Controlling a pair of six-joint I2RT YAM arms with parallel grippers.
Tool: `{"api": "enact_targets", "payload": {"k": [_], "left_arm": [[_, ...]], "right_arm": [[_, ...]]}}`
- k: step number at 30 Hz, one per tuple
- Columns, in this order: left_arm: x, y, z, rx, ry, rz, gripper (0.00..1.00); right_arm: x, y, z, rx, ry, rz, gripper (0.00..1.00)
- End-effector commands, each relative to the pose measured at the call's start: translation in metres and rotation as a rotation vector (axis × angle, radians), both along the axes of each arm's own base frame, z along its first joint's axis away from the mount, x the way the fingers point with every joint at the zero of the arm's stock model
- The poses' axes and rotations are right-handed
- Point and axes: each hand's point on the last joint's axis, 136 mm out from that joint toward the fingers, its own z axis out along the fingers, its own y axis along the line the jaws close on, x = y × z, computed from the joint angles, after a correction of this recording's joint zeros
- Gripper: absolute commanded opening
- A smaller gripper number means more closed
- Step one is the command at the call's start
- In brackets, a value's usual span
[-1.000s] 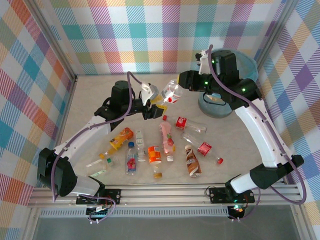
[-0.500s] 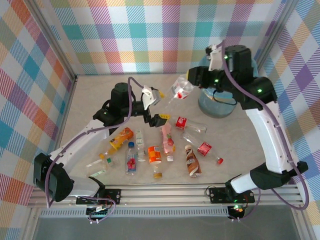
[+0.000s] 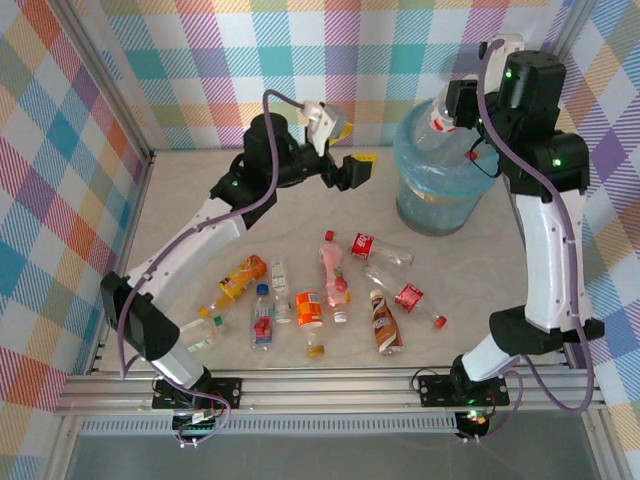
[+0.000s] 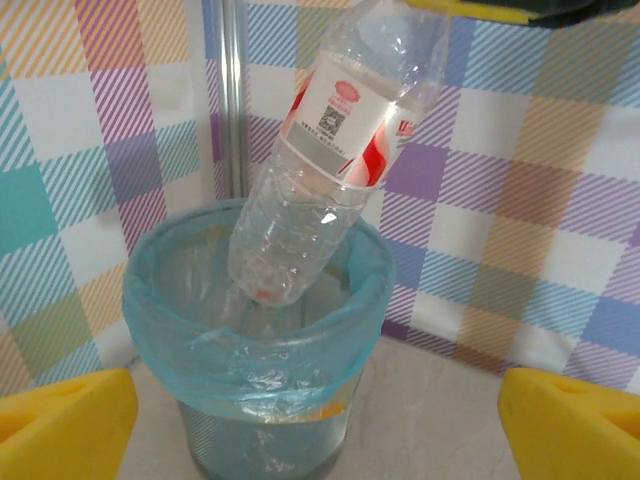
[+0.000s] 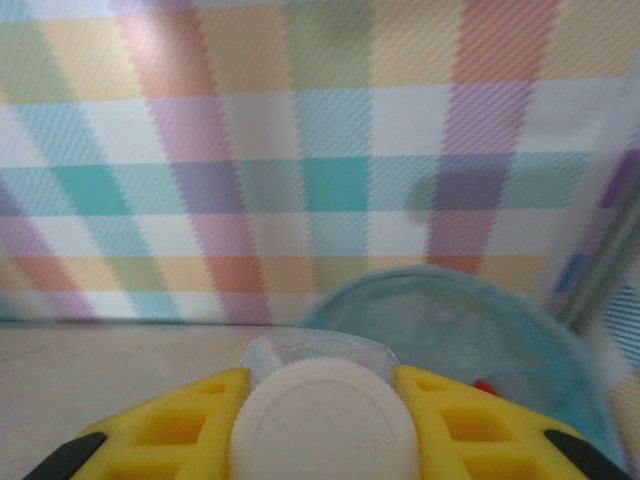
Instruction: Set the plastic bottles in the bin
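BOTTLE OVER THE BIN: The right gripper is clamped on one end of a clear plastic bottle with a red-and-white label. We see the bottle hanging tilted above the mouth of the round grey-blue bin, which has a translucent light-blue liner folded over its rim. From the left wrist camera, the bottle's lower end dips to about rim level, inside the circle of the rim; we cannot tell whether it touches the liner. From the right wrist camera, yellow fingertips press on both sides of the bottle's round white end. The left gripper hangs in the air to the left of the bin, its yellow-tipped fingers spread wide with nothing between them. On the pale tabletop, near the arm bases, we count roughly ten more bottles lying scattered. Among them are an orange bottle, a pink bottle, a brown bottle and a clear bottle with a red label, all well apart from the bin. A pastel checked backdrop rings the table.
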Motion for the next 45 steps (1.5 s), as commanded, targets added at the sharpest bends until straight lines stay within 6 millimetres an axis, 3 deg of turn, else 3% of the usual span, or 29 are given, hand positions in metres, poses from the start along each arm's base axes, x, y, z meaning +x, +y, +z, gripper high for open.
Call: {"api": "enact_targets", "payload": {"k": [1, 7, 13, 16, 23, 31, 39, 45], "left_arm": [[0.008, -0.012, -0.013, 0.014, 0.106, 0.029, 0.92], [0.028, -0.017, -0.035, 0.065, 0.17, 0.089, 0.92], [0.036, -0.019, -0.052, 0.101, 0.215, 0.11, 0.92], [0.037, -0.02, -0.058, 0.112, 0.226, 0.113, 0.92], [0.038, -0.021, -0.069, 0.129, 0.254, 0.11, 0.92], [0.037, -0.017, -0.087, 0.17, 0.306, 0.129, 0.92], [0.035, -0.016, -0.096, 0.188, 0.335, 0.128, 0.92], [0.035, -0.014, -0.103, 0.204, 0.344, 0.137, 0.91]], "right_arm": [[0.027, -0.02, -0.007, -0.09, -0.008, -0.104, 0.13], [0.061, -0.019, -0.052, -0.107, 0.112, -0.137, 0.13], [0.074, -0.02, -0.098, -0.116, 0.25, -0.173, 0.17], [0.075, -0.022, -0.121, -0.129, 0.324, -0.189, 0.19], [0.07, -0.027, -0.143, -0.164, 0.378, -0.22, 0.22], [0.062, -0.031, -0.186, -0.178, 0.476, -0.236, 0.27], [0.067, -0.037, -0.233, -0.183, 0.549, -0.256, 0.31], [0.074, -0.042, -0.256, -0.144, 0.583, -0.264, 0.36]]}}
